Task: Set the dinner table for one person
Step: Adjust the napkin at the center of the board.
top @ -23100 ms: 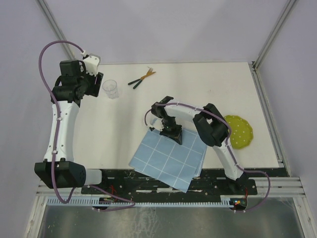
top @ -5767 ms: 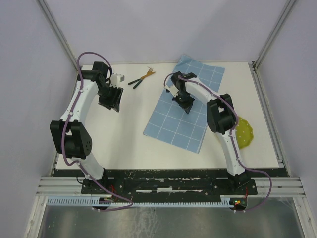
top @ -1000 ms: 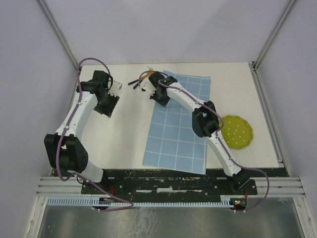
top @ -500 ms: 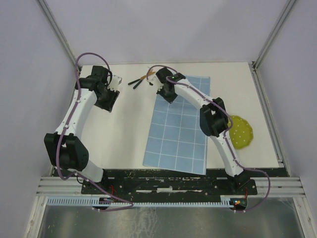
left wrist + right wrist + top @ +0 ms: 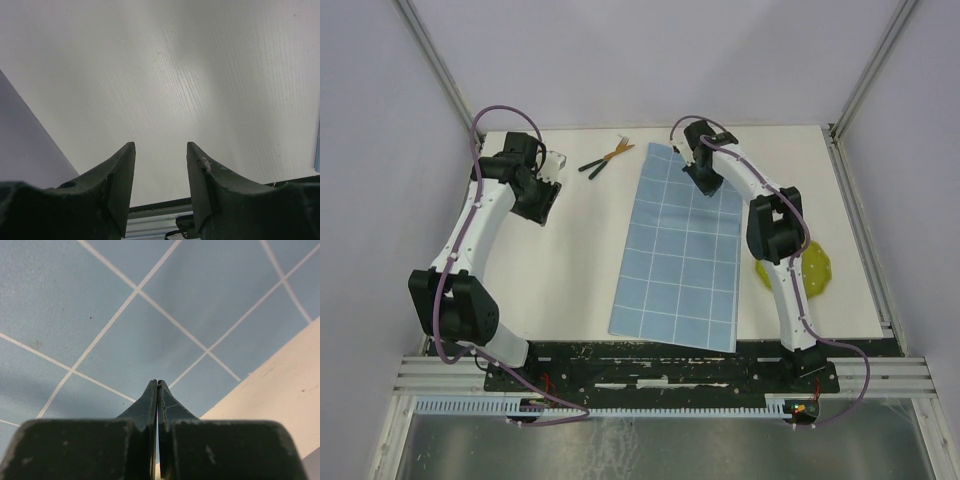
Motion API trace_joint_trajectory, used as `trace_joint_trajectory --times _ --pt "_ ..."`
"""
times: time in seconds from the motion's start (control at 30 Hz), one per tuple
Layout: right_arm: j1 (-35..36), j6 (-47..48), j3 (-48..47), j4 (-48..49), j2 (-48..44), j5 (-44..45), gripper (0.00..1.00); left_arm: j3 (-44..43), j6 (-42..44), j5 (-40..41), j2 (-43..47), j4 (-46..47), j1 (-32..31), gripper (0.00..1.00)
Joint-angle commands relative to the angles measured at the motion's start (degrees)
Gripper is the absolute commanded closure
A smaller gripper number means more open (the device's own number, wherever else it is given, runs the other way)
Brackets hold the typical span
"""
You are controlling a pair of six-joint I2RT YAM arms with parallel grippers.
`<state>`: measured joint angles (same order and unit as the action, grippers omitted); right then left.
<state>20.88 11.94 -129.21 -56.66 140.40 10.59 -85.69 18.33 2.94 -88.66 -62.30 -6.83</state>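
The off-white dinner table [image 5: 575, 265] fills the floor of the white-walled cell, both arms bolted at its near edge. A light-blue cloth [image 5: 685, 250] with a white grid lies flat down the middle of it, running from the far side almost to the near edge. The right arm [image 5: 772, 228] reaches out along the cloth's right border. The right pincer [image 5: 157, 383] is closed, finger against finger, over the cloth's far right corner, where bare table shows just beside it. Whether the tips nip the fabric cannot be told from here. That same arm stands in front of a green plate [image 5: 817, 272] with white dots, hiding part of it; the plate sits on the table to the right of the cloth. Near the far edge, just left of the cloth's far corner, lie two dark-handled utensils [image 5: 607, 157], possibly a fork and a knife. At far left the left arm [image 5: 470, 230] bends over bare table, the left pincer [image 5: 160, 147] parted and gripping nothing.
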Motion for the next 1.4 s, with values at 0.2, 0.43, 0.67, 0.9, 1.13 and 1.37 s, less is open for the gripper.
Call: trace_joint_trajectory --times 0.2,0.43,0.67,0.9,1.13,1.37 --pt "-1.43 -0.38 4.64 -1.26 -3.25 -1.05 0.98 -0.38 1.79 -0.04 2.59 1.21 0.30 0.48" --pt "-1.46 -0.06 -2.74 -7.24 2.69 -4.61 0.98 0.12 1.81 0.31 2.63 1.21 0.30 0.48" --pt "0.46 0.36 -13.93 -10.78 10.51 -5.65 0.98 1.36 1.82 0.59 2.67 1.18 0.36 0.48" --pt "4.57 2.61 -19.22 -8.51 14.72 -5.00 0.98 2.28 1.85 0.58 1.98 1.15 0.40 0.48" --pt "8.22 3.41 -21.43 -4.03 16.10 -4.87 0.98 1.71 1.67 0.23 0.68 1.13 0.41 0.48" --pt "8.46 -0.60 -11.28 8.80 8.83 2.98 0.98 1.20 1.71 0.28 0.66 1.01 0.45 0.48"
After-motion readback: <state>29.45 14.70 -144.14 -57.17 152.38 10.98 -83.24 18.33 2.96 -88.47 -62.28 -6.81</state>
